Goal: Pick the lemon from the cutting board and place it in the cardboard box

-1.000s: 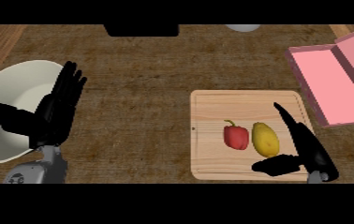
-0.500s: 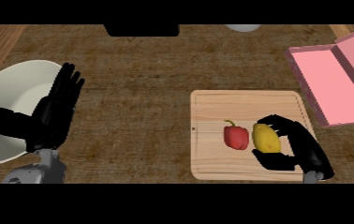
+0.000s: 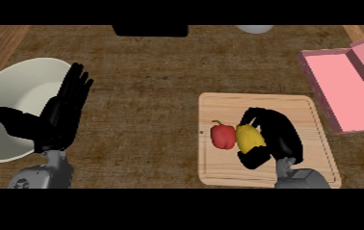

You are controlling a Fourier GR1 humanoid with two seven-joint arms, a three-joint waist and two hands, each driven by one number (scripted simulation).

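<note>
While the lemon [image 3: 249, 137] is clasped by the curled right hand [image 3: 279, 134], a straight lift off the cutting board [image 3: 305, 108], clear of the touching red pepper [image 3: 222, 136], is advised.

The right hand [image 3: 274, 137] curls round the lemon [image 3: 248, 137] and hides its right side. The pink box [image 3: 340, 92] is cut off by the right edge. A white bowl [image 3: 28, 87] runs off the left edge, partly behind the left hand [image 3: 60, 113]. A dark object [image 3: 150, 30] and a pale round one [image 3: 254, 29] are cut off at the top, too little showing to identify.
</note>
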